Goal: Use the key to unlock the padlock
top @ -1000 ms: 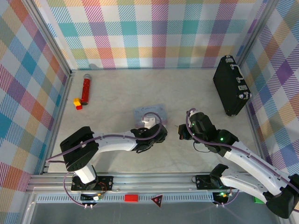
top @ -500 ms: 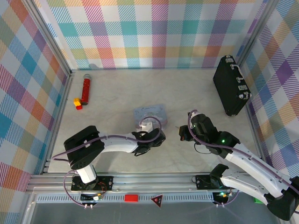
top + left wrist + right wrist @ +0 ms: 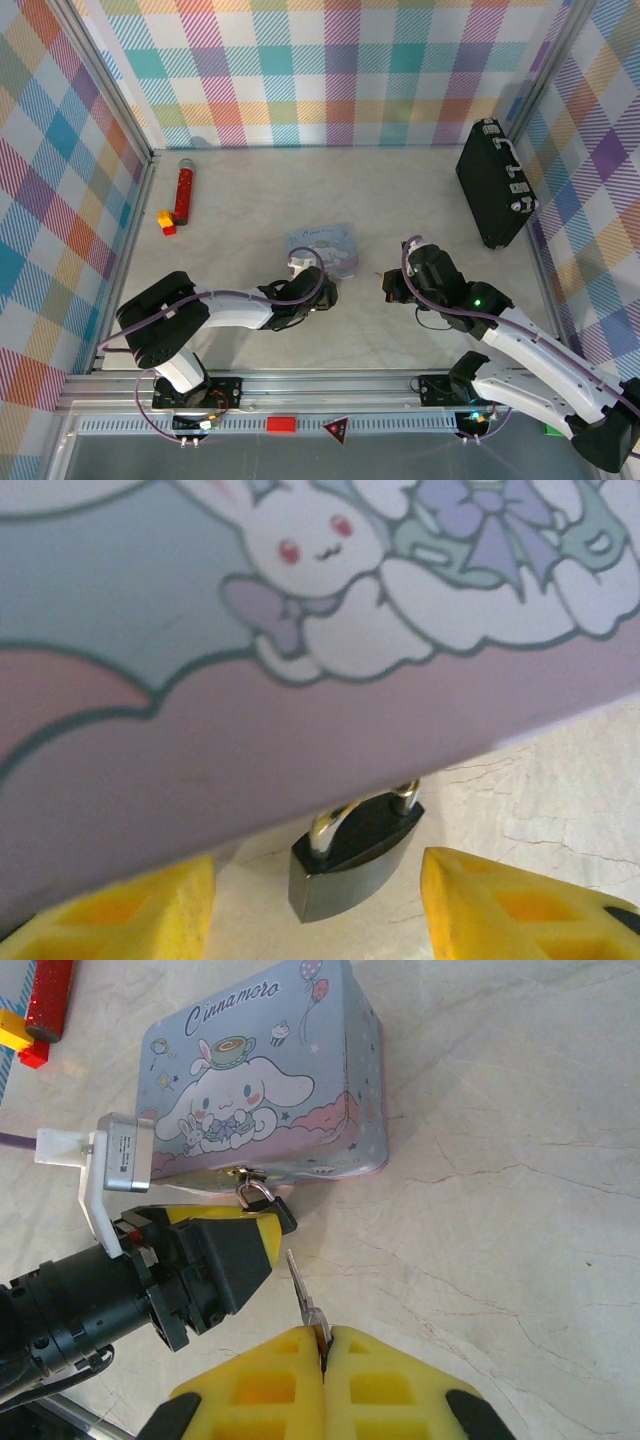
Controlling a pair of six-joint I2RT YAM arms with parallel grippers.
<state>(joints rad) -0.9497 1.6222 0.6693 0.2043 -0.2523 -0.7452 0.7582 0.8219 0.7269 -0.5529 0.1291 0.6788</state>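
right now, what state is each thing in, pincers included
box: lid shut
padlock: shackle closed, hooked on the box front, not gripped
key: pinched at its head, blade aimed at the padlock
left pincer: open, a finger each side of the padlock
right pincer: shut on the key
black case: shut, by the right wall

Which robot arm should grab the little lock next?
Left. The left gripper is open, with a finger on either side of the padlock; the right gripper is shut on the key.
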